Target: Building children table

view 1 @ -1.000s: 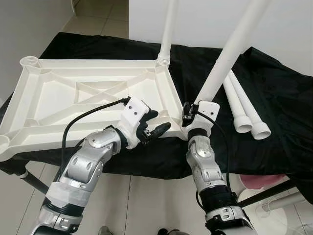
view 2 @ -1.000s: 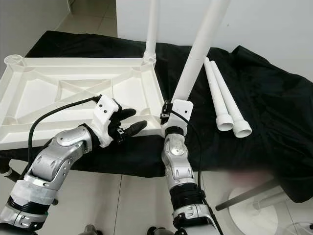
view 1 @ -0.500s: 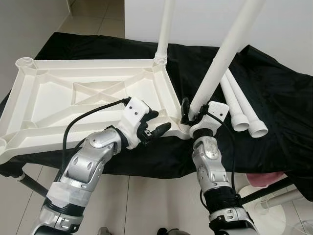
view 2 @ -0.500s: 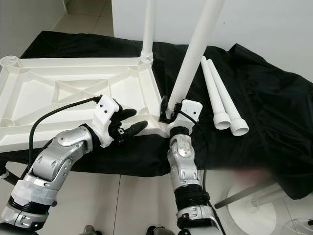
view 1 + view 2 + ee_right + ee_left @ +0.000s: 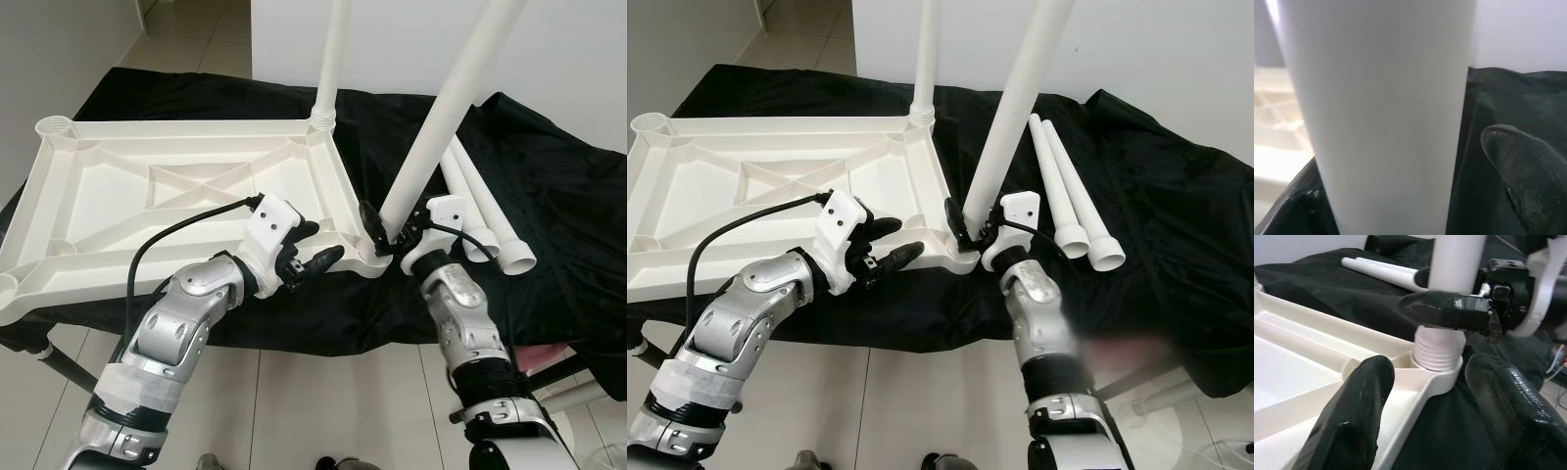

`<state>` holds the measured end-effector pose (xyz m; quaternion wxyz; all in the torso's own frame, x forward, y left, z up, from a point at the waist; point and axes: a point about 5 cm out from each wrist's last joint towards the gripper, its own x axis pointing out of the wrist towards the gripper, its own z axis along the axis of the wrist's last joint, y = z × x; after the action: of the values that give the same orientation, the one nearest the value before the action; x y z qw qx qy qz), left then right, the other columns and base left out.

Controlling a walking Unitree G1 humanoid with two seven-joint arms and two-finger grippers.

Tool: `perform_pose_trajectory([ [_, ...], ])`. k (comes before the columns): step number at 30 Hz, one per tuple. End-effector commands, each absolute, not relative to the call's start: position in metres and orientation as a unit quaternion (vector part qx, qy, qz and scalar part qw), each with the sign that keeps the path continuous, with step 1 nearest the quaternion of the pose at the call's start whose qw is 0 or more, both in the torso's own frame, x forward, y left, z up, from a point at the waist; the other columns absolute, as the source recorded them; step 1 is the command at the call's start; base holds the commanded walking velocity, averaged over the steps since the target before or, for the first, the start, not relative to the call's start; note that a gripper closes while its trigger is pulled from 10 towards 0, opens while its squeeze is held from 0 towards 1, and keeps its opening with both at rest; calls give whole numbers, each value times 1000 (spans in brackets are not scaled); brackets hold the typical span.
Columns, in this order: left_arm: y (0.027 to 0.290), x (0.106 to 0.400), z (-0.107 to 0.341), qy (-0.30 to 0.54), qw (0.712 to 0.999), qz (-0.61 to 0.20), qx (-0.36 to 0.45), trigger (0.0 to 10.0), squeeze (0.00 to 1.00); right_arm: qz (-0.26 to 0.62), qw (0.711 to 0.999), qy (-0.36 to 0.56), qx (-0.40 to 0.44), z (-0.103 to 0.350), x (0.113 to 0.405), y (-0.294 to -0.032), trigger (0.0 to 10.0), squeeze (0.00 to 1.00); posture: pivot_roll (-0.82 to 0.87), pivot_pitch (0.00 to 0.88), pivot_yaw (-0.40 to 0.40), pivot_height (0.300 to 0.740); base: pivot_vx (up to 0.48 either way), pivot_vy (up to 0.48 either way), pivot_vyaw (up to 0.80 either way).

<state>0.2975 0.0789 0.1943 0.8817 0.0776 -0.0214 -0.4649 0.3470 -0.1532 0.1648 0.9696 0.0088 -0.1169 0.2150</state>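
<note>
The right pincer is at the lower end of a white table leg, its black fingers open on either side of the tube just above the ribbed collar. That collar sits in the near right corner socket of the upturned white tabletop, and the leg rises tilted, leaning away to the robot's right. In the right wrist view the leg stands close in front of the camera, with one fingertip beside it.

The left pincer is released, its two fingers spread and resting at the tabletop's near rim, just beside the same corner; in the left wrist view they frame the socket from either side without holding anything.

The tabletop lies underside up on a worktop covered with black cloth, its cross-braced ribs showing. A second leg stands upright in the far right corner socket. The far left corner socket is open. Two spare legs lie side by side on the cloth to the right of the tabletop, near the right pincer's wrist. Tiled floor shows below the worktop's edge.
</note>
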Motion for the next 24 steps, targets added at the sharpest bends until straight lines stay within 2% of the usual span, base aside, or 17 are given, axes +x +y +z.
perform_pose_trajectory([
  [1,72,294,193,-21,869,-487,88,10000,0,230,967,-104,10,161,347,-154,10000,0,14,90,-71,740,0,0,0],
  [7,66,288,187,-12,857,-505,104,10000,0,288,954,-80,-33,161,355,-160,9765,0,19,91,-71,740,0,0,0],
  [8,66,288,187,-12,856,-506,105,10000,0,295,952,-77,-35,162,356,-161,8078,0,19,91,-70,740,0,0,0],
  [9,65,288,187,-12,856,-506,105,10000,0,298,951,-77,-35,162,357,-162,8078,0,19,91,-70,740,0,0,0],
  [10,65,288,187,-11,856,-506,105,10000,0,304,949,-77,-39,163,358,-161,3922,0,20,91,-69,740,0,0,0],
  [12,65,288,187,-11,856,-506,104,10000,0,310,947,-77,-42,163,358,-161,3922,0,20,91,-69,740,0,0,0],
  [14,65,289,187,-12,856,-506,104,10000,0,315,945,-78,-44,164,360,-161,3176,0,18,89,-67,740,0,0,0],
  [15,65,289,187,-12,856,-506,104,10000,0,315,945,-78,-44,164,360,-161,3176,0,18,89,-67,740,0,0,0],
  [17,65,289,188,-13,856,-506,105,10000,0,321,943,-78,-46,166,363,-160,0,0,16,88,-66,740,0,0,0],
  [24,64,290,189,-15,856,-505,106,10000,0,330,940,-76,-44,166,365,-161,0,0,16,88,-68,740,0,0,0],
])
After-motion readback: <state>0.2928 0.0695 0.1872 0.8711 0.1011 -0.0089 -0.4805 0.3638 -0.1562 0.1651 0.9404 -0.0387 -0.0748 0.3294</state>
